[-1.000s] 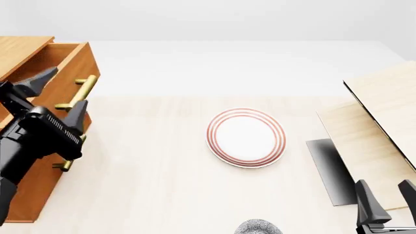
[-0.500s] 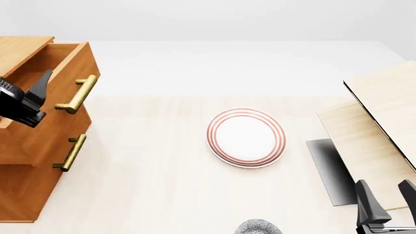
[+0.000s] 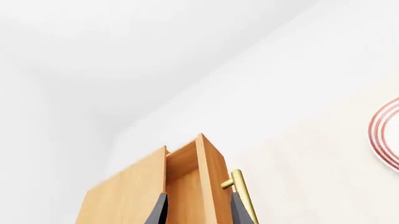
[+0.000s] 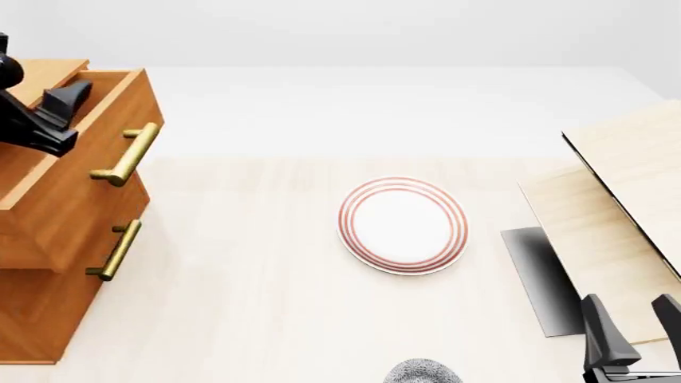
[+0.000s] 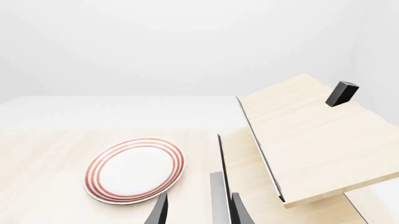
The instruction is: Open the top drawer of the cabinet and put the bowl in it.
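Standing at the table's left, orange-brown wooden cabinet has its box-shaped top drawer pulled out, brass bar handle facing forward. Pale light-wood boards lie right. White red-ringed plate sits mid-table. Grey-blue speckled bowl pokes in at near edge. Left gripper over drawer, fingers parted, empty. Right gripper parted, empty.

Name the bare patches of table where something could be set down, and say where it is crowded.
Bare table lies between the cabinet and the plate, and in a narrower strip between the plate and the pale boards. The white surface behind the plate is bare too. The right side is crowded by boards; the bowl sits at the near edge.
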Available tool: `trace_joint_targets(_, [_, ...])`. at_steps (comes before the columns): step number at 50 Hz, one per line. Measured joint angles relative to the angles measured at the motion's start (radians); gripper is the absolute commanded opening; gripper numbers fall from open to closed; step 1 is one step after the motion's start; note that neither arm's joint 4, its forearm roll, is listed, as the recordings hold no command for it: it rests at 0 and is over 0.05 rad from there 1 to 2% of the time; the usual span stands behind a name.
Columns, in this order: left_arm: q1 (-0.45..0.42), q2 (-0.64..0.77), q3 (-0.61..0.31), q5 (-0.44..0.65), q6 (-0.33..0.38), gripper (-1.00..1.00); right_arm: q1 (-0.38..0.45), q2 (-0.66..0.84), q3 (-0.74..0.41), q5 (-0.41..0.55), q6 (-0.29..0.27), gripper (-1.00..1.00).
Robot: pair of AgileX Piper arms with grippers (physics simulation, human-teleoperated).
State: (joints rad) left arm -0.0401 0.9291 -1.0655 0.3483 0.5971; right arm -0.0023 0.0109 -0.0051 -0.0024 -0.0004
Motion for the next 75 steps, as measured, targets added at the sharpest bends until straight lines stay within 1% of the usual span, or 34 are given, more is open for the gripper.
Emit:
trace_joint_targets(17, [0.016,0.112,-0.14,0.116,-0.146,1.0,0.0,0.0,0.0,0.0,0.0,1.0])
trace_joint_targets(43, [0.067,0.241,-0.282,0.238,-0.303,1.0,0.0,0.0,0.0,0.0,0.0,1.0])
trace_joint_targets(56, [0.092,0.295,-0.323,0.278,-0.353,1.0,0.0,0.0,0.0,0.0,0.0,1.0])
trace_joint_targets(75, [0.126,0.341,-0.347,0.306,-0.398,1.0,0.0,0.0,0.0,0.0,0.0,1.0])
